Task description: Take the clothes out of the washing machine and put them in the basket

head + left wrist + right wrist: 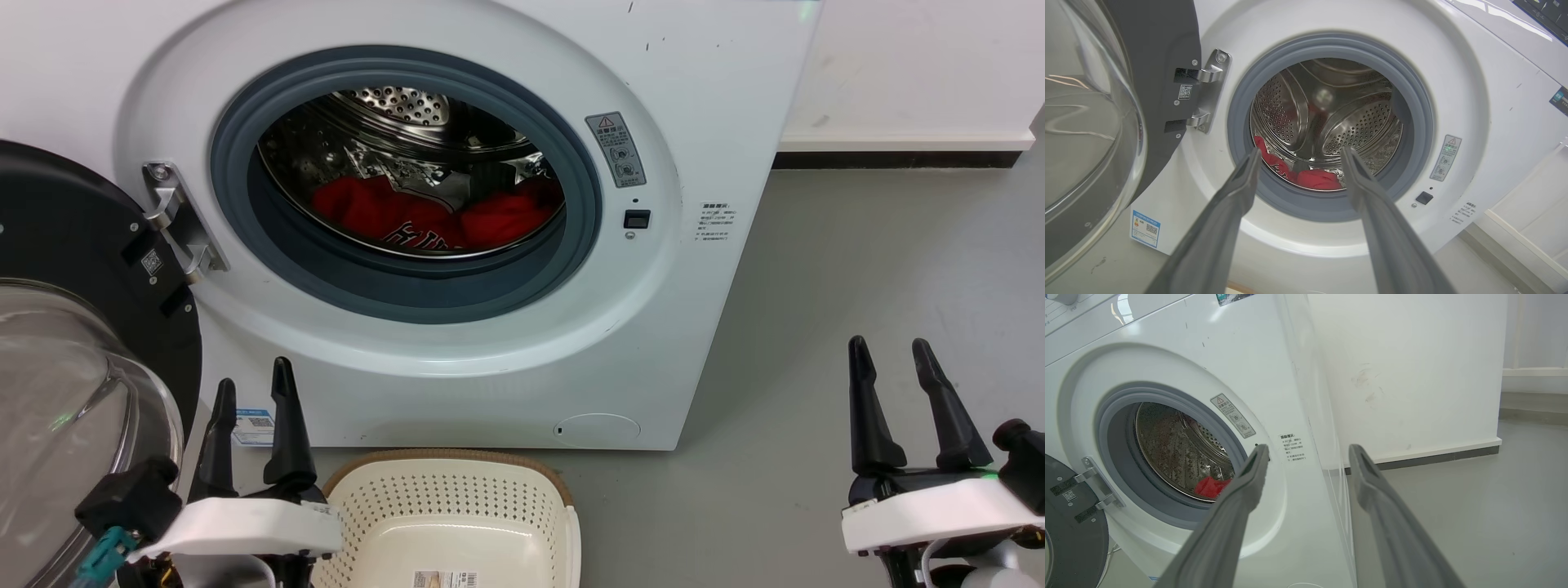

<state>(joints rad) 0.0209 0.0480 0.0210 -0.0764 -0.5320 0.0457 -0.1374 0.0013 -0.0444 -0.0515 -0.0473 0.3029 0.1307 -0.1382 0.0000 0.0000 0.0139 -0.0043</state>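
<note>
1. Clothes [433,214] lie inside washing machine [694,98], ahead of left pincer [253,376].
2. Left pincer: spread apart, empty.
3. Right pincer [888,347]: spread apart, empty.
4. Basket [457,498] sits just right of left pincer.

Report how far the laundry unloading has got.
Done: the door of the washing machine stands open. In hand: nothing; the left gripper and right gripper are open, empty, outside the drum. Remaining: the red clothes lie in the drum; the basket shows none.
</note>
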